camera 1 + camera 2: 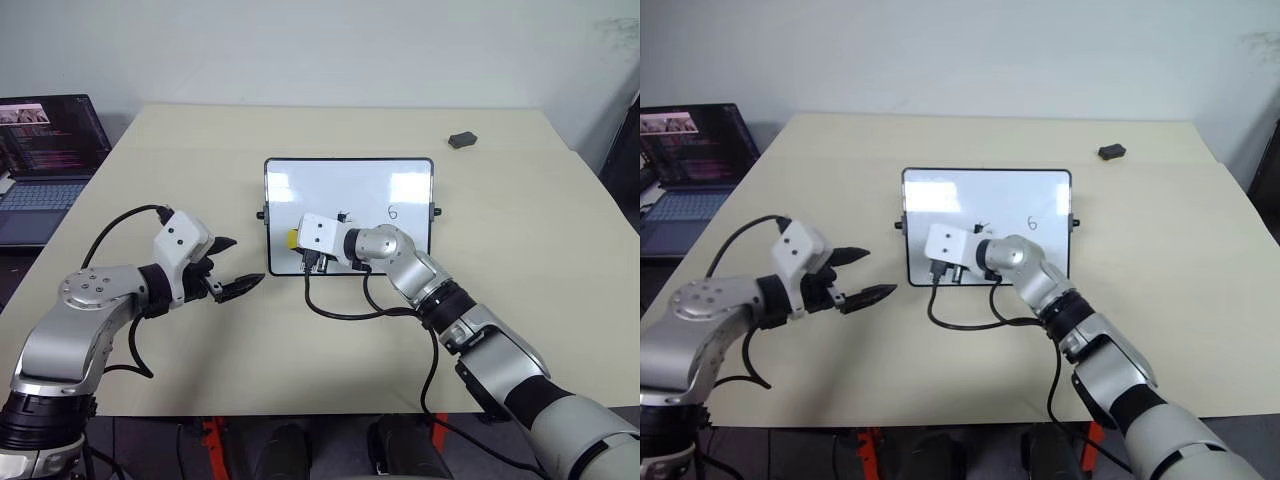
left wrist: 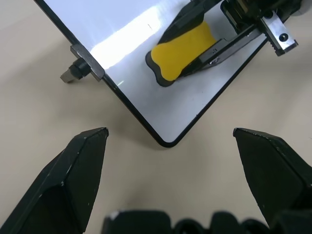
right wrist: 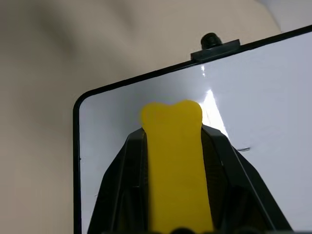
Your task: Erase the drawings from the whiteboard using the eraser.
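Here we read one clear mark on the board [image 1: 348, 215], a handwritten "6" [image 1: 392, 212] in dark marker beyond and to the right of our right fingers [image 3: 122, 175]; a second squiggle [image 1: 343, 215] just past them is too small for us to make out. The board is glossy white with a thin black frame, rounded corners and a small black knob on each short side, lying flat on the matte beige tabletop [image 1: 520, 250]. Our right fingers are clamped on the eraser [image 3: 175, 161], a smooth yellow block with a notched end and dark base, over the board's near left part. Our left fingers [image 2: 63, 185], black and wedge-shaped, stand apart around nothing, the board's near left corner just ahead of them.
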### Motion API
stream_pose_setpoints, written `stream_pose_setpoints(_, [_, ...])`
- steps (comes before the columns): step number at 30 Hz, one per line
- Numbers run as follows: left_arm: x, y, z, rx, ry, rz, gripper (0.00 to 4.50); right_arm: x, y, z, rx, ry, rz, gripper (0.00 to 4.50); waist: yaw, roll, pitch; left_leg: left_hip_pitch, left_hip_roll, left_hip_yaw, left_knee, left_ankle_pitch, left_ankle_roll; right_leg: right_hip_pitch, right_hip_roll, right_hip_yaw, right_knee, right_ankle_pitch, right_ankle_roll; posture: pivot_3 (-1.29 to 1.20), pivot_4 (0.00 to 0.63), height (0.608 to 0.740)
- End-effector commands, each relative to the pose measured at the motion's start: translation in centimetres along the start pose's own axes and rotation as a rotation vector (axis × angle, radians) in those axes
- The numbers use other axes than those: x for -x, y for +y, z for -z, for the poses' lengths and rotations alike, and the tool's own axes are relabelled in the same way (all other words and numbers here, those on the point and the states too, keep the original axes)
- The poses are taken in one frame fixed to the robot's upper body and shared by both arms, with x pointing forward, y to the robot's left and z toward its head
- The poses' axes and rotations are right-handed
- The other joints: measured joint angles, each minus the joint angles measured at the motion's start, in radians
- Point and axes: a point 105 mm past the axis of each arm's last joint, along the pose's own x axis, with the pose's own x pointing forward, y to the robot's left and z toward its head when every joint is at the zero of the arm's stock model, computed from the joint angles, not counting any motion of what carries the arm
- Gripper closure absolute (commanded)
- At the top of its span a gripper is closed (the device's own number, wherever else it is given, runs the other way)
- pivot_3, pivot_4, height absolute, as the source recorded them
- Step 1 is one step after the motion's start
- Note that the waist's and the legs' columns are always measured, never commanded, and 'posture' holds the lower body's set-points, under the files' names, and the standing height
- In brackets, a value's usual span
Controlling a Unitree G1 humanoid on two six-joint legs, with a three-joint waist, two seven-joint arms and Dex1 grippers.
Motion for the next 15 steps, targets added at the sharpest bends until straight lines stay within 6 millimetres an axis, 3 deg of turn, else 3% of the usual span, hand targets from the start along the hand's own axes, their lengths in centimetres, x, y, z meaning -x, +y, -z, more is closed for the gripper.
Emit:
stream_pose_setpoints(1, [0.7, 0.5, -1.1, -0.048, -0.03, -0.023, 0.0, 1.0, -3.7, -1.7, -0.008, -0.048, 0.147, 3.37, 0.001, 0.001, 0.001, 0.002, 0.0, 0.0, 0.0, 0.0, 0.0, 0.003, 0.0, 0.0, 0.0, 0.0, 0.0, 0.0, 0.15, 0.74])
stream_pose_setpoints(4, [0.7, 0.2, -1.0, -0.045, -0.031, -0.018, 0.0, 1.7, -5.8, -2.8, -0.012, -0.079, 0.236, 3.38, 0.0, 0.001, 0.001, 0.003, 0.0, 0.0, -0.001, 0.0, 0.0, 0.004, 0.0, 0.0, -0.002, 0.0, 0.0, 0.0, 0.15, 0.74])
stream_pose_setpoints(8, [0.6, -0.1, -1.0, -0.041, -0.033, -0.009, 0.0, 2.1, -6.5, -1.5, -0.018, -0.034, 0.268, 3.38, -0.003, 0.001, 0.001, 0.002, 0.001, 0.0, -0.002, 0.0, 0.0, 0.004, 0.0, 0.0, -0.006, 0.0, 0.0, 0.0, 0.15, 0.74])
stream_pose_setpoints(11, [0.6, -0.2, -1.0, -0.04, -0.034, -0.007, 0.0, 1.9, -5.4, -0.4, -0.015, -0.001, 0.217, 3.38, -0.004, 0.001, 0.001, 0.002, 0.001, 0.001, -0.006, -0.001, 0.0, 0.003, 0.0, 0.001, -0.009, -0.001, 0.0, 0.0, 0.15, 0.74])
stream_pose_setpoints(15, [0.6, -0.3, -1.0, -0.038, -0.035, -0.004, 0.0, 1.5, -2.0, 0.7, 0.02, 0.038, 0.066, 3.38, -0.004, 0.001, 0.001, 0.003, 0.001, 0.001, -0.009, 0.0, 0.0, 0.003, 0.0, 0.001, -0.011, -0.001, 0.0, 0.0, 0.15, 0.74])
